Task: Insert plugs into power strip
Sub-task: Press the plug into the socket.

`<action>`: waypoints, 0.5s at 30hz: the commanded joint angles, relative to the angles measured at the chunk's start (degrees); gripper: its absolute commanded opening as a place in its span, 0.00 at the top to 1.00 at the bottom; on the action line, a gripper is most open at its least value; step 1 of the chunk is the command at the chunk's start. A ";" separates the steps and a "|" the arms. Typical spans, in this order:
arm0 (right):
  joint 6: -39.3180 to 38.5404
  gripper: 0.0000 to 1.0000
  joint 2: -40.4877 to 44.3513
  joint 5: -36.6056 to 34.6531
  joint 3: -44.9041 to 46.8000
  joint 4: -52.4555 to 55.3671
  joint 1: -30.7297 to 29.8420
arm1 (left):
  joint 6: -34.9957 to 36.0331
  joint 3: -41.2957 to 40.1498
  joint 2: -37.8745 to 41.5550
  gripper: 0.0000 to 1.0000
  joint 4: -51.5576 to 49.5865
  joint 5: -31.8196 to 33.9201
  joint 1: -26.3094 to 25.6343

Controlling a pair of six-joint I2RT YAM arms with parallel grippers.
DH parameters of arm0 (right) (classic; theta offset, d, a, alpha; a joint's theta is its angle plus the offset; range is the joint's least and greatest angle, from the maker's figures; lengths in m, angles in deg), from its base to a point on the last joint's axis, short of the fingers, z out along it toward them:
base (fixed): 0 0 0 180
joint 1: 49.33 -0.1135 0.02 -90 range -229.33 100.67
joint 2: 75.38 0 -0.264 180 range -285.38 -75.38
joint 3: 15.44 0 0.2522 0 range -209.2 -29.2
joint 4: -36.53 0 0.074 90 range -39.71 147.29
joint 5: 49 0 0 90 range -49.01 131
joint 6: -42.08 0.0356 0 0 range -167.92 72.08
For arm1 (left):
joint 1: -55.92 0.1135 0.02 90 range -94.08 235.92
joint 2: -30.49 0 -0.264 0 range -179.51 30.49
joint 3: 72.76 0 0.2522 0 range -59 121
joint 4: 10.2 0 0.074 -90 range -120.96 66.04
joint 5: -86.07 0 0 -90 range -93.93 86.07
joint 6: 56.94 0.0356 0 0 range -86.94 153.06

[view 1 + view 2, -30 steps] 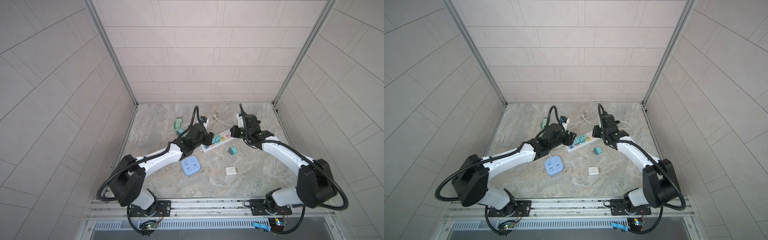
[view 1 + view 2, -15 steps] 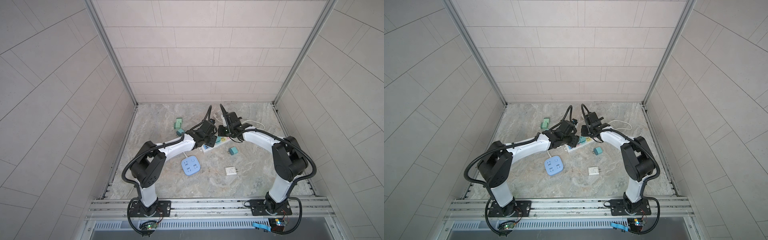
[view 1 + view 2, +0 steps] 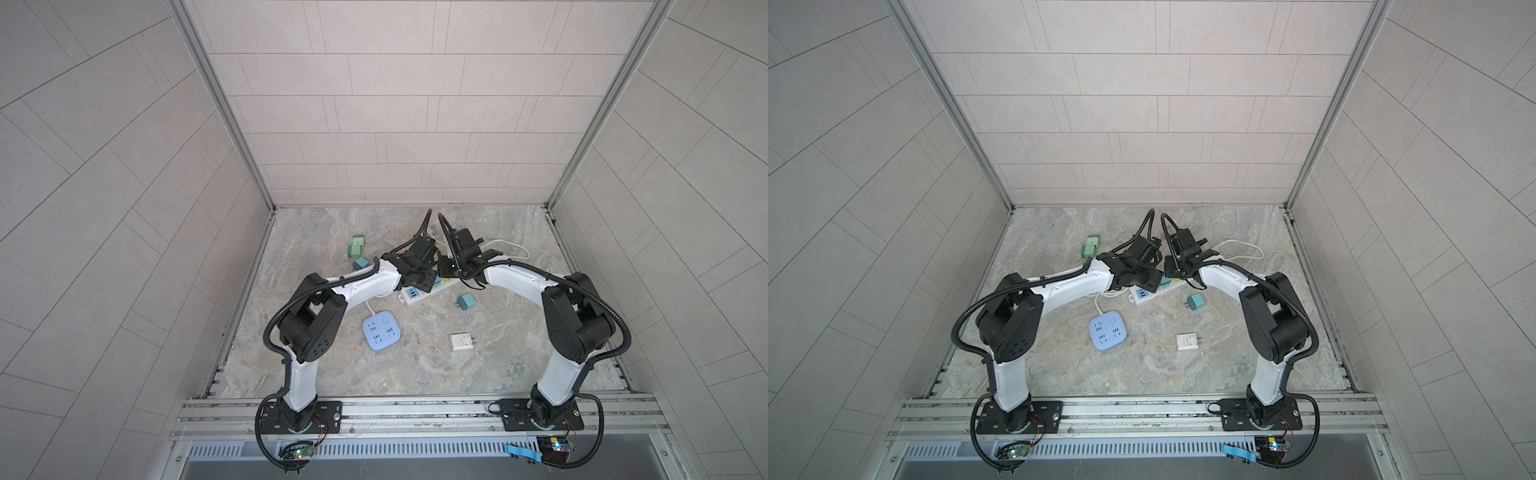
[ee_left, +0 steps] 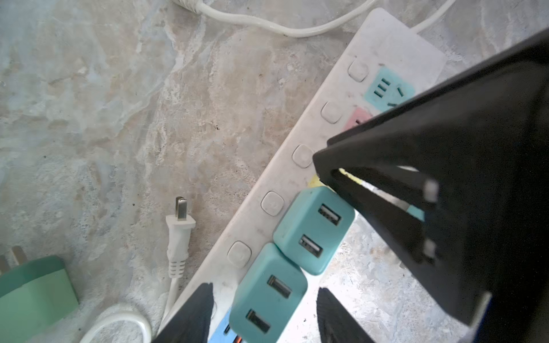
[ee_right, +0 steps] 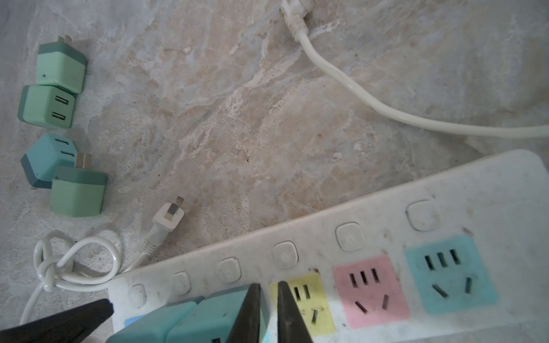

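My arms, elbows higher than before, over the power strip (image 5: 386,216); left fingers (image 4: 193,320) released, right fingers (image 5: 246,314) clenched.

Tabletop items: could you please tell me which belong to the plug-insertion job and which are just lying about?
Job: white power strip; two teal plugs seated in it; loose teal plug; four clustered green and teal plugs; white charger block.
Lying about: blue socket hub, apparently unused; small white cord plug; knotted white cord.
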 commanded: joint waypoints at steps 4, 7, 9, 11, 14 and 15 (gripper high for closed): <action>-0.29 0.83 1.36 -0.35 2.11 -0.88 -0.56 | -0.50 -0.18 1.21 0.35 1.15 -3.12 0.43; -0.51 0.82 2.22 -0.75 1.67 -0.27 -0.56 | -1.33 -2.24 3.65 0.27 3.79 -4.90 0.41; -0.76 0.80 3.76 -1.84 0.92 0.93 -0.52 | -2.36 -4.10 5.88 0.23 6.09 -5.02 0.51; -0.65 0.79 5.69 -2.58 0.70 1.35 -0.56 | -3.38 -6.24 7.58 0.23 8.93 -3.78 0.42; -0.23 0.77 7.81 -2.90 0.73 1.40 -0.65 | -4.61 -8.02 8.27 0.23 11.17 0.02 0.47; -0.12 0.77 7.96 -2.87 0.67 1.28 -0.78 | -4.59 -7.61 7.84 0.23 10.62 1.12 0.55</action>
